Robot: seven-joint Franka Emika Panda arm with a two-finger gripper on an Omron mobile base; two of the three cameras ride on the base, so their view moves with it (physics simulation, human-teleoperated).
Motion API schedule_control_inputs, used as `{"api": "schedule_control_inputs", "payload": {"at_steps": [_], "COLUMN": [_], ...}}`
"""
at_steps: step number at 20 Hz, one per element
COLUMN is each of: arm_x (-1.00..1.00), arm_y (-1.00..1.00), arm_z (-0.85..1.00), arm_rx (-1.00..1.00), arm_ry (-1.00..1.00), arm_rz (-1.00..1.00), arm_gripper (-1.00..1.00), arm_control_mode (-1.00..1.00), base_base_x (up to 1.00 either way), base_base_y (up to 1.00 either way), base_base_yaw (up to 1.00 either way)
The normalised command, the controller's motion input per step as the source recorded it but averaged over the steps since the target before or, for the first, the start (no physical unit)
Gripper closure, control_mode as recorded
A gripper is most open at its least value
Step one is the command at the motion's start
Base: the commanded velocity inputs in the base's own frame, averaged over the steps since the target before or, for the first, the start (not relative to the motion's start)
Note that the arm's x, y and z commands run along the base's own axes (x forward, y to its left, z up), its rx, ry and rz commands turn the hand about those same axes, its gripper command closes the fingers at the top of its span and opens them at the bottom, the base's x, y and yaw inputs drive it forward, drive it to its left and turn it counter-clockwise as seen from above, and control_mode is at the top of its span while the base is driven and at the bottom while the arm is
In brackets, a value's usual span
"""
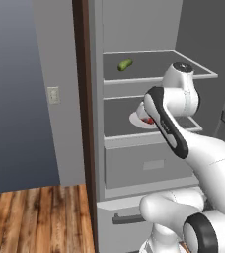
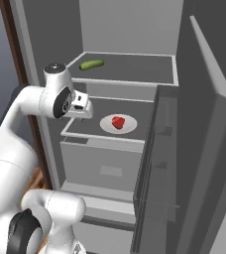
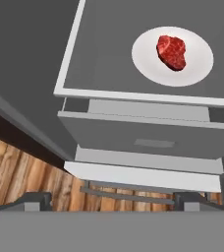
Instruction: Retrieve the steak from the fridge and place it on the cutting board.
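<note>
Hand view: steak (image 3: 171,52) lies well ahead of end effector (image 3: 111,199).

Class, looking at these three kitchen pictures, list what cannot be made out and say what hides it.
- Left base view: the steak and plate are mostly behind the arm.
- Right base view: the fridge top is cut off.

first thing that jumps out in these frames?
The bright red steak, sitting on a white round plate on the middle shelf of the open fridge. The white arm reaches toward that shelf, its gripper short of the shelf's front edge and well away from the meat. A small green cucumber-like vegetable lies alone on the shelf above.
</note>
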Motion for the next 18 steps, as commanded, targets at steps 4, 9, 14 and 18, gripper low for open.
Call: {"api": "schedule_control_inputs", "payload": {"at_steps": [4,9,14,18], "arm_x": [0.44,0.67,0.36,0.3], "arm_y": [-0.33,-0.65,-0.5,-0.23], "arm_z": [-0.02,-0.04,-0.29,-0.41], "arm_rx": [-0.01,-0.02,0.0,0.0], "arm_ry": [0.01,0.0,0.0,0.0], "arm_rz": [-0.04,-0.06,-0.02,-0.02], "arm_gripper": [-1.0,-1.0,-1.0,-1.0], "arm_control_mode": [-1.0,-1.0,-1.0,-1.0], "base_base_x": [0.0,0.0,0.0,0.0], "base_base_y": [0.0,0.0,0.0,0.0], "base_base_yaw": [0.0,0.0,0.0,0.0]}}
